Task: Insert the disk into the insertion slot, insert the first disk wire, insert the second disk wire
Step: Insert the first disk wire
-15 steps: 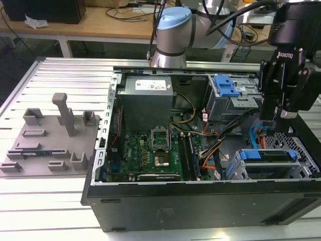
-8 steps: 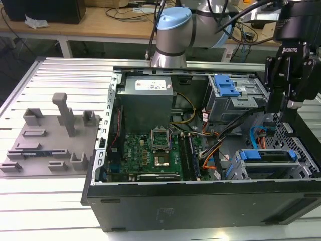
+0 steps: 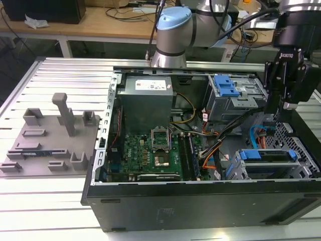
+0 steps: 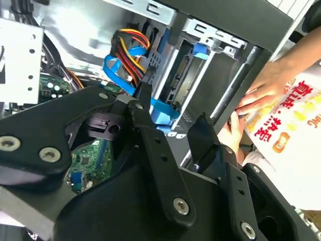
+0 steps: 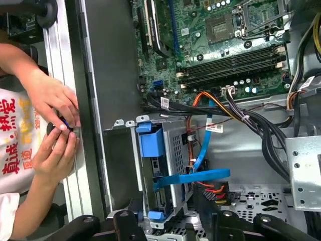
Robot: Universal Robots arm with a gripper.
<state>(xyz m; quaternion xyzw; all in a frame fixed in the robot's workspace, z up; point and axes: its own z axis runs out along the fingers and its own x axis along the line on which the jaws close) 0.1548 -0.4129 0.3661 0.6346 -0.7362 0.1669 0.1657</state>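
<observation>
In the exterior view, I see the gripper (image 3: 282,106) hanging above the open computer case (image 3: 150,201), over its end toward the exterior view's right. Its fingers point down. Below it, the disk (image 3: 251,154) sits inside the insertion slot (image 3: 235,171), its blue carrier at the mouth of the grey cage. A blue cable (image 3: 253,136) loops between gripper and cage. The motherboard (image 3: 150,153) lies mid-case, and a grey fixture tray (image 3: 45,145) rests on the table toward the exterior view's left.

In the second wrist view, the black fingers (image 4: 143,100) are spread apart with nothing clamped between them. The blue cable runs past behind the gap. A person's hands (image 4: 261,93) rest at the case's outer edge.

In the first wrist view, the disk is seated in the perforated cage, and the flat blue cable crosses the cage's end. I cannot tell whether its plug is seated. The spread fingers frame that end of the cage, clear of it.
</observation>
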